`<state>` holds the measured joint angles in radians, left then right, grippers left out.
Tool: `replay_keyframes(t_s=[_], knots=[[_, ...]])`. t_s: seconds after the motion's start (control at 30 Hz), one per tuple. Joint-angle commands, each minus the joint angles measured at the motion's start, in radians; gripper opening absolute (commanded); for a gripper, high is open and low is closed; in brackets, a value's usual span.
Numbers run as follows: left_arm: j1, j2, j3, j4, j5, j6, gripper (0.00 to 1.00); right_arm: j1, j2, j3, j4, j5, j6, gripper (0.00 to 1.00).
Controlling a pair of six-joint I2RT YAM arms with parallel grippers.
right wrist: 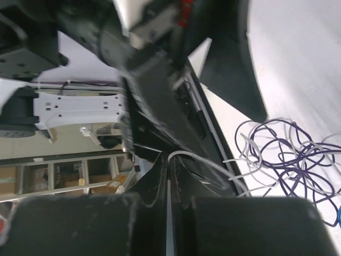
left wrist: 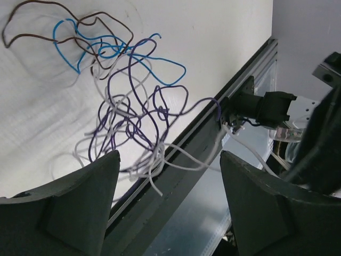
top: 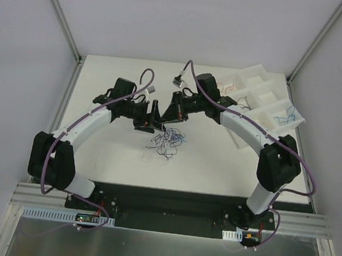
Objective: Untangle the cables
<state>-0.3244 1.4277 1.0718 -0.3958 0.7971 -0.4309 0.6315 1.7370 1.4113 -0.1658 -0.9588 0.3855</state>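
— Looking at the left gripper: has it hold of anything?
— No. Its fingers stand wide apart with nothing between them. The cable tangle hangs just ahead of its tips above the table.
— And the right gripper?
— Pinched tight on one white strand, which leads off to the cable tangle near its tips.

Top view: you have even, diffuse overhead light. The white table reads bright without hard glare, with a faint shadow under the cables.
Left wrist: cables sharp, soft shadows beneath them. The left gripper's fingers are dark and slightly soft.
Right wrist: your foreground is dim, and the dark arm parts above smear with blur. The white wire is legible, and the table at right washes out.
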Motion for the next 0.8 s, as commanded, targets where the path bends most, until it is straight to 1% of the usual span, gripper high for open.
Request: replay_keyframes(t_s=[0.0, 0.2, 0.33, 0.43, 0.53, 0.63, 0.77], knots=[[-0.042, 0.06, 0.059, 0.052, 0.07, 0.017, 0.76, -0.003, -0.059, 0.028, 0.15, -0.075, 0.121, 0.0], [-0.044, 0.095, 0.057, 0.163, 0.048, -0.08, 0.8, -0.001, -0.062, 0.052, 0.161, -0.07, 0.167, 0.0], [-0.061, 0.155, 0.063, 0.183, 0.06, -0.101, 0.78, -0.004, -0.07, 0.104, 0.161, -0.067, 0.194, 0.0], [-0.074, 0.2, 0.037, 0.196, 0.056, -0.111, 0.75, -0.004, -0.067, 0.181, 0.161, -0.058, 0.226, 0.0], [-0.088, 0.24, -0.005, 0.215, 0.044, -0.106, 0.74, -0.01, -0.051, 0.285, 0.149, -0.038, 0.248, 0.0], [-0.085, 0.283, -0.038, 0.204, 0.01, -0.079, 0.73, -0.018, -0.03, 0.421, 0.098, -0.008, 0.251, 0.0], [-0.05, 0.336, -0.026, 0.112, -0.096, -0.04, 0.72, -0.033, 0.015, 0.647, 0.031, 0.02, 0.279, 0.0]])
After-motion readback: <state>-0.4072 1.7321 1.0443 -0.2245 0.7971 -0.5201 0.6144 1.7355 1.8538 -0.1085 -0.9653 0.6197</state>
